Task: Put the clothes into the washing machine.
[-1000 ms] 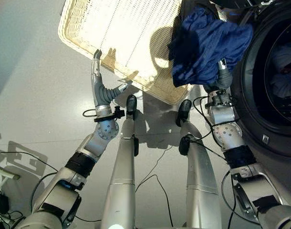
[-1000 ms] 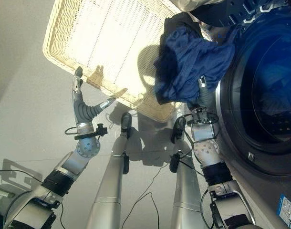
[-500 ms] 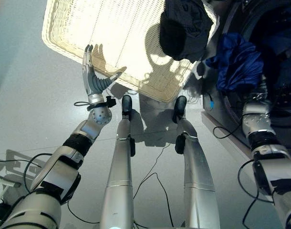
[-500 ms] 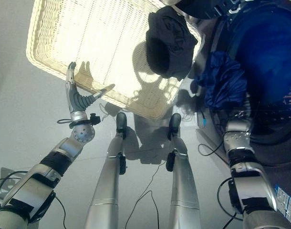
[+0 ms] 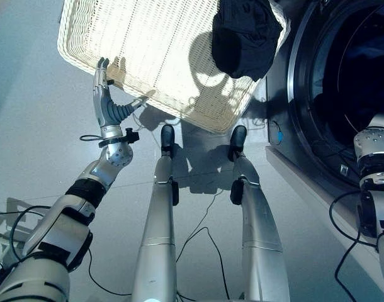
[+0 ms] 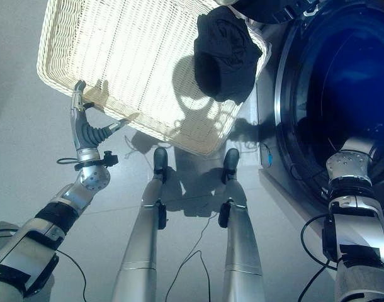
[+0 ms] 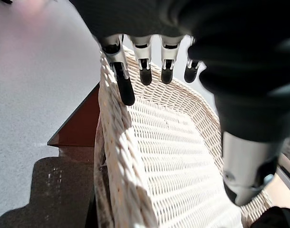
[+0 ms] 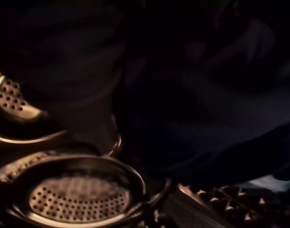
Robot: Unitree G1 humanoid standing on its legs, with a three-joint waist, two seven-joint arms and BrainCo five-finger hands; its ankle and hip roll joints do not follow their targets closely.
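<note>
- The robot's left hand [image 5: 107, 107] is raised at about eleven o'clock, its fingers [image 7: 123, 83] straight and apart, just over the near rim of the basket and holding nothing.
- A cream woven wicker laundry basket [image 5: 104, 28] sits on the grey floor [image 5: 28, 126] at about eleven o'clock.
- A crumpled black garment [image 5: 242, 34] lies in the basket's right corner, at about one o'clock.
- The dark front-loading washing machine [image 5: 293, 82] stands at three o'clock, drum open.
- The right arm reaches into the drum; whether its fingers are apart or together cannot be told.
</note>
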